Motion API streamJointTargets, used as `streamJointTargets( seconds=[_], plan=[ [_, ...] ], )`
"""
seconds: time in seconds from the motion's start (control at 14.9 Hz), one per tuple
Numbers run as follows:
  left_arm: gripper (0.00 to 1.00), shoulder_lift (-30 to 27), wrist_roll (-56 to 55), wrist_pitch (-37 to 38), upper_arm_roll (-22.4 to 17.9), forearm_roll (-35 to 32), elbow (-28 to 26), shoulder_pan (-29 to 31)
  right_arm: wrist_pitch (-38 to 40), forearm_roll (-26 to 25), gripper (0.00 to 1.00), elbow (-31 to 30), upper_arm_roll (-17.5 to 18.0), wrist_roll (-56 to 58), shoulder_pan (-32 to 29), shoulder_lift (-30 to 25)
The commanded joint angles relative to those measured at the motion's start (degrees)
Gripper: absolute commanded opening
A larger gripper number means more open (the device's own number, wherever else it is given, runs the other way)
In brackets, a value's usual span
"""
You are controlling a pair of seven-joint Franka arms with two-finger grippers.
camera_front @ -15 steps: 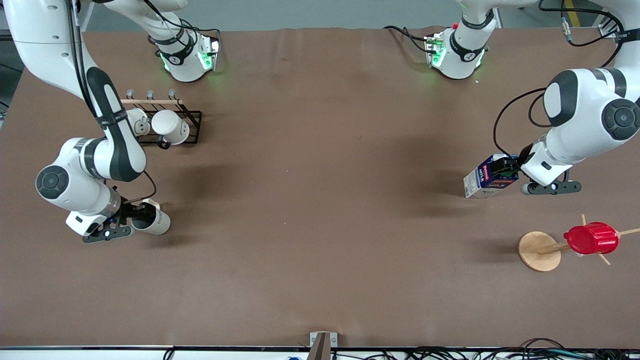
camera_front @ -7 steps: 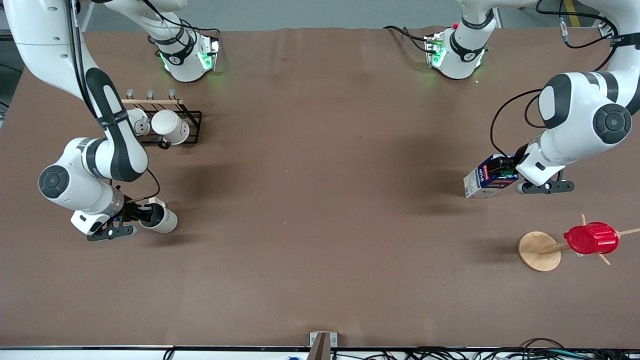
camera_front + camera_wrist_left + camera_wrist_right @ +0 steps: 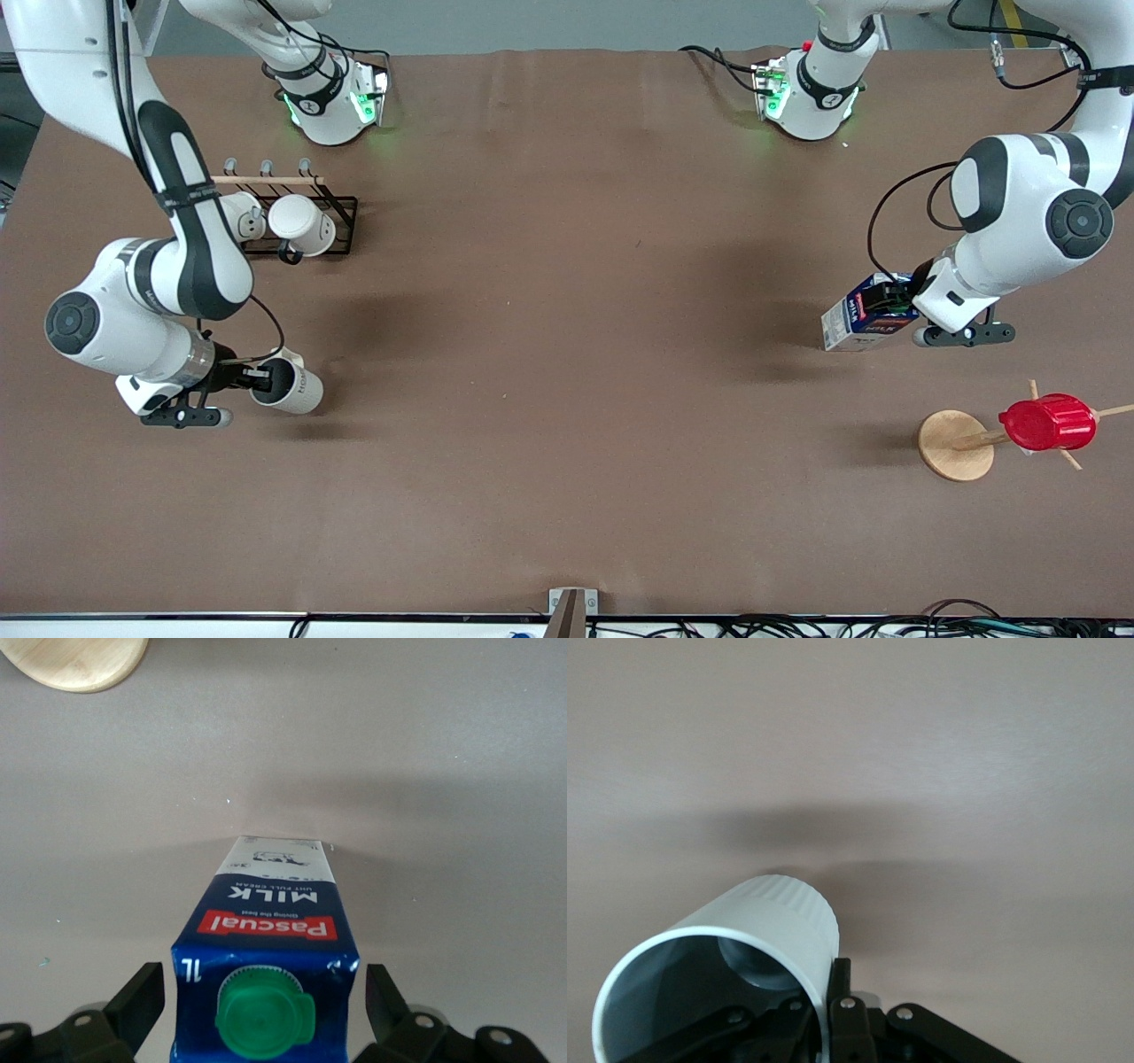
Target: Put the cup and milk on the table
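Note:
The milk [image 3: 868, 315], a dark blue carton with a green cap, rests on the brown table [image 3: 567, 354] toward the left arm's end. My left gripper [image 3: 897, 301] is open around its top. In the left wrist view the gripper [image 3: 261, 988] has a gap between each finger [image 3: 142, 992] and the carton [image 3: 270, 912]. My right gripper [image 3: 259, 379] is shut on the rim wall of the off-white cup [image 3: 291, 387] and holds it upright low over the table. The right wrist view shows the cup [image 3: 735, 948] with one finger inside and one outside the wall of my right gripper [image 3: 828, 1005].
A black wire rack [image 3: 344, 213] with two white mugs [image 3: 301, 226] stands near the right arm's base. A red ribbed cup [image 3: 1047, 423] hangs on a wooden stand with a round base [image 3: 955, 445], nearer the front camera than the milk. The base also shows in the left wrist view [image 3: 75, 660].
My right gripper has carried the cup a little toward the table's middle. The left arm shifted slightly; the milk has stayed where it was.

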State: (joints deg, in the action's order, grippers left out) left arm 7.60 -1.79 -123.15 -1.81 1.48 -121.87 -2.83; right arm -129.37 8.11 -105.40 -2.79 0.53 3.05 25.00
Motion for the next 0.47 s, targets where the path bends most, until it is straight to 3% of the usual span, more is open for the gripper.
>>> streamJointTargets(
  seconds=[0.0, 0.13, 0.2, 0.4],
  plan=[
    [1.00, 0.0, 0.8, -1.1, 0.0, 0.2, -0.6, 0.1, 2.8, 0.8, 0.00, -1.4, 0.0, -10.6, 6.4, -4.4],
    [0.99, 0.0, 0.8, -1.1, 0.0, 0.2, -1.1, 0.1, 3.5, 0.4, 0.00, -1.0, 0.0, -20.2, 11.8, -5.1],
    [0.91, -0.2, 0.8, -1.1, 0.0, 0.2, -1.3, 0.2, 3.8, 0.4, 0.00, -0.3, 0.0, -24.2, 14.5, -5.1],
    [0.46, -0.3, 0.8, -1.0, 0.0, 0.2, -1.4, 0.2, 6.1, 0.1, 0.00, 2.9, 0.0, -35.8, 22.8, -4.7]
  ],
)
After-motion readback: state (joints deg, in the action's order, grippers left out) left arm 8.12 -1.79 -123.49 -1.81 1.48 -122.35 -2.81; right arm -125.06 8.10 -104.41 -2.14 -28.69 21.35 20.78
